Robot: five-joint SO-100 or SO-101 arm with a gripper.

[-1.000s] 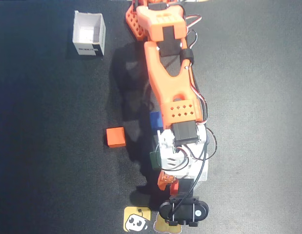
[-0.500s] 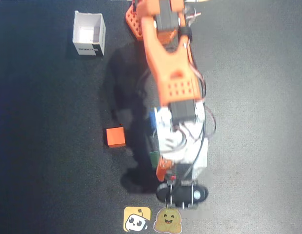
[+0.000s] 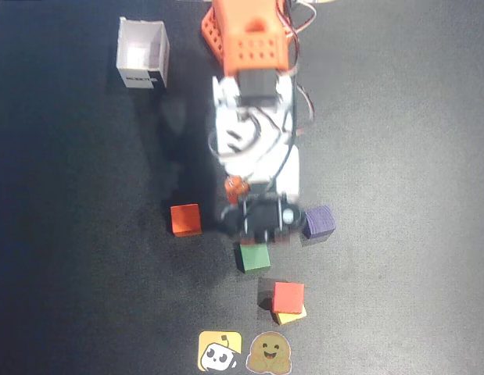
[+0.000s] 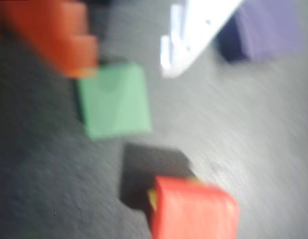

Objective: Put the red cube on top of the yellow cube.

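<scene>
Red cube (image 3: 288, 296) sitting on top of the yellow cube (image 3: 293, 316) near the bottom edge of the overhead view, stacked a little askew so a pale yellow corner pokes out underneath. Same story in the wrist view: red cube (image 4: 193, 211) up on top, thin sliver of yellow (image 4: 152, 198) showing at its left edge, dark shadow thrown behind the pair. Looks like the stack is made. Jaws (image 3: 261, 221) hanging well clear of it, up above the green cube (image 3: 253, 256), with the purple cube (image 3: 319, 222) just to the right and the orange-red cube (image 3: 185, 219) off to the left on the black bench (image 3: 398, 156). Nothing between the fingers in the blurry wrist view, orange finger (image 4: 59, 35) and white finger (image 4: 193, 35) spread wide apart, so released and empty, by the look of it. Off-centre seating worth a glance: overhang on one side, though the red one appears to rest flat
</scene>
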